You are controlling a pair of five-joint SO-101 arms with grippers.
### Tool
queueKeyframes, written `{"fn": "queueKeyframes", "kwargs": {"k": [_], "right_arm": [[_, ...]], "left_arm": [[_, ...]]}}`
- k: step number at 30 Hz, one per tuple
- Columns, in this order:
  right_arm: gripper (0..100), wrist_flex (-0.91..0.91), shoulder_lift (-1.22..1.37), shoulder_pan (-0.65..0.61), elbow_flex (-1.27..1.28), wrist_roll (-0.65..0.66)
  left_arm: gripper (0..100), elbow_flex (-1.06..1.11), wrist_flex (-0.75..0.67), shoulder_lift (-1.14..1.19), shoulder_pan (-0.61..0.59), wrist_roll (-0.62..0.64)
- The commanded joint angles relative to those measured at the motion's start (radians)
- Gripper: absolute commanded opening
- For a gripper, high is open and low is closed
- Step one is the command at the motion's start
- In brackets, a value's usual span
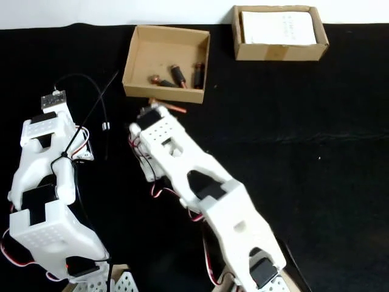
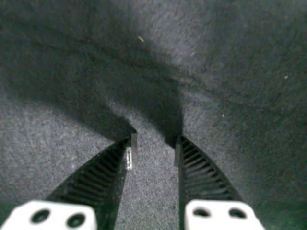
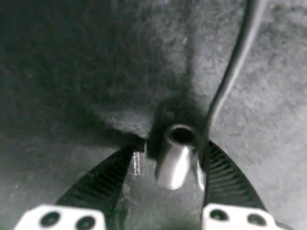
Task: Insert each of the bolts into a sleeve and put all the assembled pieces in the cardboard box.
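Observation:
A short silver sleeve [image 3: 173, 155] stands on the black cloth between the fingers of my right gripper [image 3: 170, 155]. The gripper is open, and the sleeve sits close to one finger with a gap to the other. My left gripper [image 2: 153, 148] is open low over bare cloth with nothing between its fingers. The open cardboard box [image 1: 137, 45] at the back of the table holds three dark pieces with copper ends [image 1: 178, 75]. A copper bolt [image 1: 170, 107] lies on the cloth just in front of that box.
A black cable [image 3: 235, 62] runs right beside the sleeve. Loops of cable [image 1: 100, 109] lie between the two arms. One arm's head [image 1: 161, 131] is just short of the box front. A second box [image 1: 279, 52] holding a white sheet stands at the back right.

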Motion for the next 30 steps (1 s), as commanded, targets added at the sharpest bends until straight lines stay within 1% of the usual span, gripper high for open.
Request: {"fn": "queueKeyframes", "kwargs": {"k": [1,6,8,11,13,17,19,21,23,25,28,30], "right_arm": [[17.7,-0.048,0.044,0.004,-0.021,0.005],[17.0,-0.054,0.061,0.008,-0.021,0.005],[12.3,-0.048,0.058,0.008,-0.021,0.005],[0.2,-0.045,0.058,0.008,-0.022,0.005],[1.5,-0.016,0.056,0.01,-0.022,0.005],[0.6,0.119,-0.001,0.019,-0.054,0.005],[0.6,0.12,-0.076,0.074,-0.053,0.006],[0.6,0.117,-0.18,0.153,-0.021,0.009],[0.6,0.117,-0.288,0.225,0.01,0.011],[0.6,0.117,-0.403,0.295,0.05,0.011],[0.6,0.111,-0.542,0.403,0.17,0.012],[0.6,0.102,-0.595,0.47,0.28,0.012]], "left_arm": [[14,-0.024,0.003,-0.001,-0.004,-0.002],[14,-0.024,0.003,-0.001,-0.004,-0.002],[14,-0.024,0.003,-0.001,-0.004,-0.002],[14,-0.024,0.003,-0.001,-0.004,-0.002],[14,-0.022,0.005,-0.001,0.002,-0.003],[15,-0.018,0.014,-0.002,0.021,-0.032],[15,-0.024,0.041,-0.004,0.018,-0.038],[18,-0.027,0.081,-0.01,0.031,-0.043],[21,-0.065,0.175,-0.051,0.048,-0.038],[21,-0.139,0.282,-0.119,0.074,-0.02],[21,-0.271,0.407,-0.213,0.153,0.124],[24,-0.332,0.427,-0.232,0.222,0.236]]}}
